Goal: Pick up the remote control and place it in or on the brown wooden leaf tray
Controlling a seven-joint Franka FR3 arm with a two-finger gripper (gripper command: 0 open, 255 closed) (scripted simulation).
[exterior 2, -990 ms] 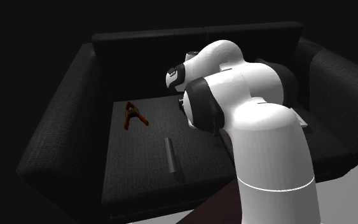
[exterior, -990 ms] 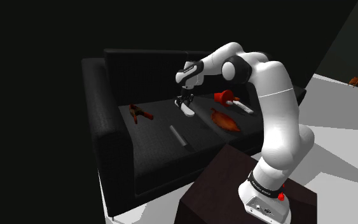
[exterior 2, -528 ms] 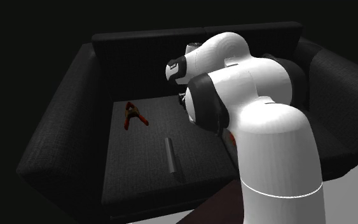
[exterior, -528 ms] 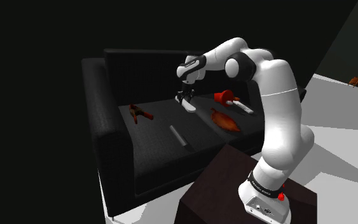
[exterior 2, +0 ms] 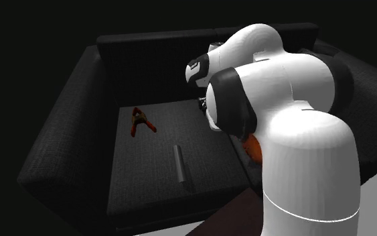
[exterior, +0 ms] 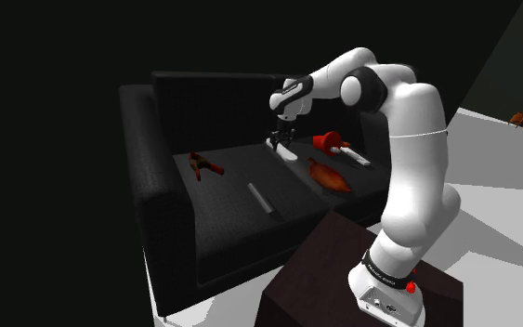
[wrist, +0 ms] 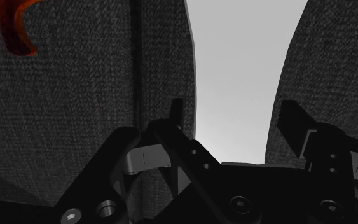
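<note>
My pincer is clamped on the pale grey, slab-shaped remote control and holds it above the black sofa seat. I judge this the carrying step. Next I must swing across to the orange-brown leaf-shaped tray lying near on the seat, lower, then let go.

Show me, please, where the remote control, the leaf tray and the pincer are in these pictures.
remote control [wrist: 241, 76], wrist view, its pale flat face.
leaf tray [exterior: 330, 176], shoulder view, middle of its orange-brown surface.
pincer [wrist: 233, 108], wrist view, midway between its fingertips.
</note>
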